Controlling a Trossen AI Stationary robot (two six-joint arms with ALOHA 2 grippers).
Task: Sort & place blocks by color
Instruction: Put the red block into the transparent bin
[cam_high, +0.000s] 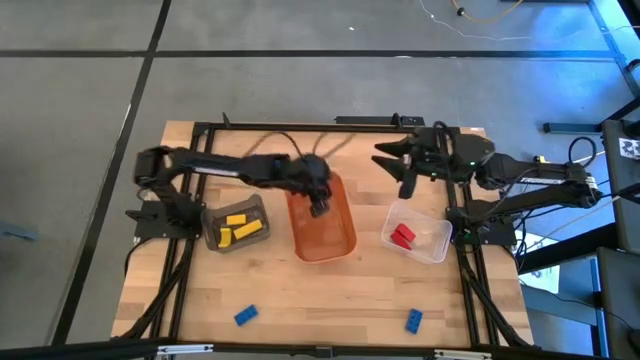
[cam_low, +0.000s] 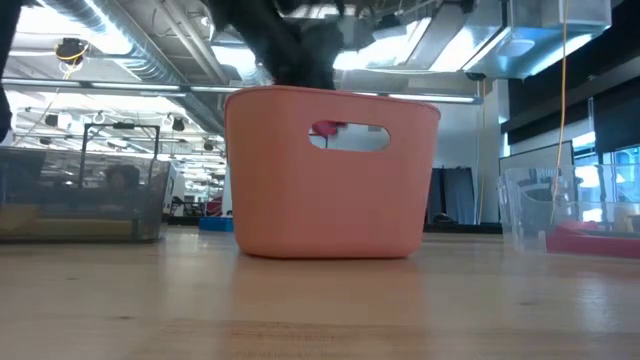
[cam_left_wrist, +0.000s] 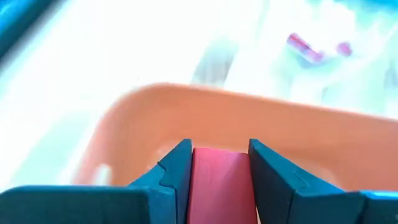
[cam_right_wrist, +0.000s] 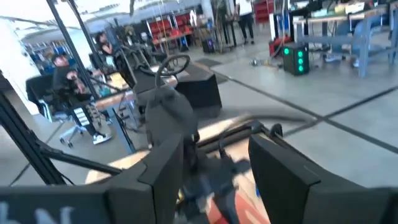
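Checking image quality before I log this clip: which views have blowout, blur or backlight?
Left wrist view: washed out beyond the orange tub; only the left end effector and its red block read. Right wrist view: blurred near the right end effector. Low view: bright ceiling lights backlight the tub.

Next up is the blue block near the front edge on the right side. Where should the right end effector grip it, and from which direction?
Come straight down on the blue block. It lies flat on bare table, turned at a slant, with nothing beside it. Turn the right end effector to pinch its two long sides at mid-length, the narrower span. The fingers look open and empty.
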